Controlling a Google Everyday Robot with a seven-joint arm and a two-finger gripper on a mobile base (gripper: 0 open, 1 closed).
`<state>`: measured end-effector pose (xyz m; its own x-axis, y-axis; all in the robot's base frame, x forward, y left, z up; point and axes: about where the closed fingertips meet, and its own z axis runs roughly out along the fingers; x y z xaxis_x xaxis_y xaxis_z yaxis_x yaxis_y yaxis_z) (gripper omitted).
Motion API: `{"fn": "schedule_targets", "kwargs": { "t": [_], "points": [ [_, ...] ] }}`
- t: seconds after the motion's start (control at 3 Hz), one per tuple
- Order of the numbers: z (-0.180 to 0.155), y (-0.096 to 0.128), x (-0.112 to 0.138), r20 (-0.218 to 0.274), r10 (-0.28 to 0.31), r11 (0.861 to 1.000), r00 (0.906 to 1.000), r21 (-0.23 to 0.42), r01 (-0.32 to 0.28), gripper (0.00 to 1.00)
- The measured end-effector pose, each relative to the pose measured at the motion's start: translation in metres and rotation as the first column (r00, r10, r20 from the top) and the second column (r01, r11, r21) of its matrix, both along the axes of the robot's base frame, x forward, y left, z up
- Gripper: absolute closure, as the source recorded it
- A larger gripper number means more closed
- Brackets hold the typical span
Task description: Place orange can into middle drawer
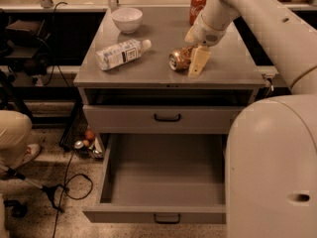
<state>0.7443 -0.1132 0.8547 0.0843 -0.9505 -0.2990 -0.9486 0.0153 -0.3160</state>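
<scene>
The orange can [178, 59] lies on its side on the grey cabinet top [148, 71], right of centre. My gripper [192, 58] comes down from the upper right and sits right at the can, with its cream tip on the can's right side. The can rests on the top and is not lifted. The middle drawer [163, 209] is pulled wide open below, a deep grey tray with nothing in it and a dark bar handle on its front panel.
A clear plastic bottle [121, 53] lies on the left of the top, with a white bowl [127, 19] behind it. A red cola can [197, 7] stands at the back. The drawer [167, 118] above the open one is closed. My white arm fills the right side.
</scene>
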Motion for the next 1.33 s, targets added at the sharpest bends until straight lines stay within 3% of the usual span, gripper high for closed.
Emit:
{"fn": "schedule_targets", "kwargs": {
  "t": [0.33, 1.0, 1.33],
  "points": [
    [-0.004, 0.0, 0.001, -0.022, -0.012, 1.0, 0.9997, -0.016, 0.011, 0.5],
    [0.009, 0.0, -0.008, -0.013, -0.005, 1.0, 0.9999, -0.006, 0.005, 0.96],
    [0.042, -0.023, -0.049, -0.004, -0.018, 1.0, 0.9998, -0.016, 0.018, 1.0]
  ]
}}
